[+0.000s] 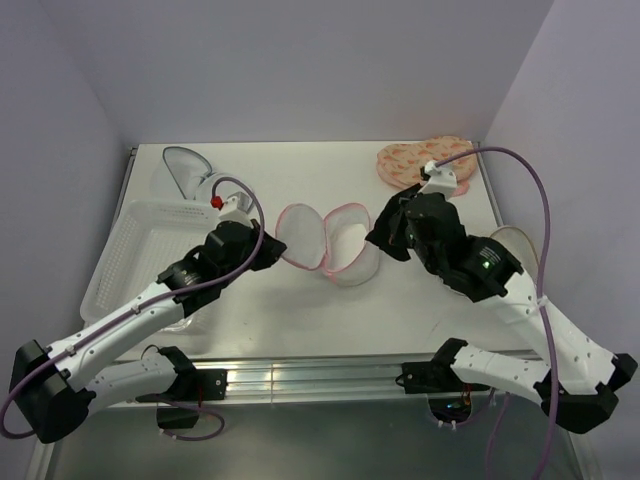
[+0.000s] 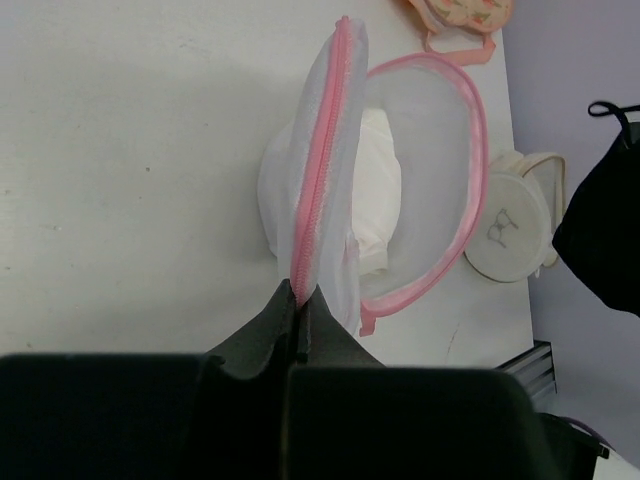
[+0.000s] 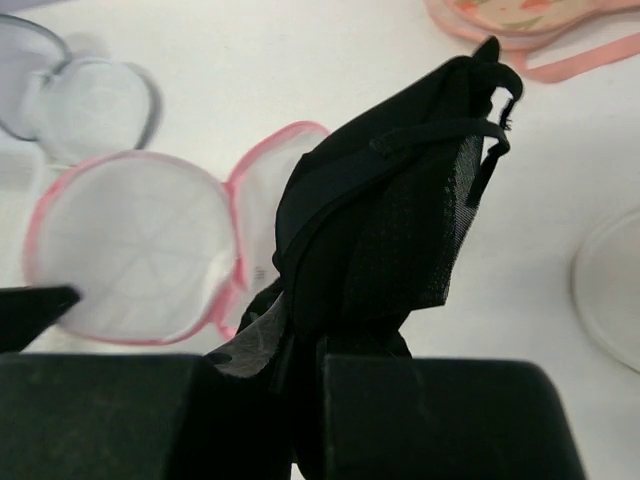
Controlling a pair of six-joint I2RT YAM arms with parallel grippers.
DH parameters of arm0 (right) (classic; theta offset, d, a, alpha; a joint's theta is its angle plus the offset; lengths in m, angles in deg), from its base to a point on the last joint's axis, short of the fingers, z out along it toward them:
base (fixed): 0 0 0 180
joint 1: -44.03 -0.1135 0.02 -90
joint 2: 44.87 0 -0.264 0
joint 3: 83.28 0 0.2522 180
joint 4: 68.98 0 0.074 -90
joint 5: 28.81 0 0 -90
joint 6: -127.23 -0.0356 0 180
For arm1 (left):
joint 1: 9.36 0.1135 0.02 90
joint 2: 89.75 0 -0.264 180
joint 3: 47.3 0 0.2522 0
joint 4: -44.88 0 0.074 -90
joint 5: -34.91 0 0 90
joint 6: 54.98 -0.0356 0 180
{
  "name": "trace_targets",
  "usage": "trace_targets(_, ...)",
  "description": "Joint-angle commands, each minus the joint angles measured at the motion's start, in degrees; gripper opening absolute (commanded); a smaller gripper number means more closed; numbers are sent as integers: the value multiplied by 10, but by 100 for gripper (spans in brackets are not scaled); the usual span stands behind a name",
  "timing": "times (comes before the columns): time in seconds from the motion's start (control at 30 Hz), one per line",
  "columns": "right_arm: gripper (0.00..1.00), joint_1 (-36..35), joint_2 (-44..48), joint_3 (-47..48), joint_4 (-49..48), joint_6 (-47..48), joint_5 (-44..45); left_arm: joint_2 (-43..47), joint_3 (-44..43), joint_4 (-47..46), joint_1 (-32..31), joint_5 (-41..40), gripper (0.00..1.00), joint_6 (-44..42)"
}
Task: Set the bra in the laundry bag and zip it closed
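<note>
At the far left of the top view we see a white plastic basket [image 1: 125, 250] on the table [image 1: 300, 310]. Just above it, in the upper left, lies a white mesh pouch with grey trim [image 1: 185, 170].

Moving right, the left gripper [image 2: 300, 302] is pinched narrow on the pink zipper edge of the laundry bag [image 2: 425, 200]. In its wrist view we see the fingers closed on the rim of one half and holding that half up on edge.

The laundry bag sits in the middle of the table with its zip undone. Its two round halves are spread apart like a clamshell and joined at the bottom. The half on the right lies open, and its white mesh inside shows.

Right of the bag, the right gripper [image 3: 305, 350] is clamped on the bra [image 3: 390, 220]. The black fabric bunches up out of the closed fingers, and a thin strap loops at its top. The bra is held just beside the right rim of the open half, not inside the bag.

In the upper right corner lies an orange patterned pouch [image 1: 425, 160] with a pink strap. At the right edge of the table, near the right arm, rests a round white pouch with cream trim [image 2: 505, 225].
</note>
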Motion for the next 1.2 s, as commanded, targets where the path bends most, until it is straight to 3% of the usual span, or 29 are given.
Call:
trace_targets(0.0,0,-16,-30,55,44,42,91,19,-41,25,-9,9,0,-25)
trace_targets(0.43,0,-132,-222,139,77,30,174,1,-92,37,-62,-25,0,-27)
trace_targets(0.73,0,-171,-275,69,20,-20,146,-1,-108,45,-62,-28,0,-31)
trace_targets(1.17,0,-162,-300,-56,-106,-61,68,18,-100,42,-62,-30,0,-22)
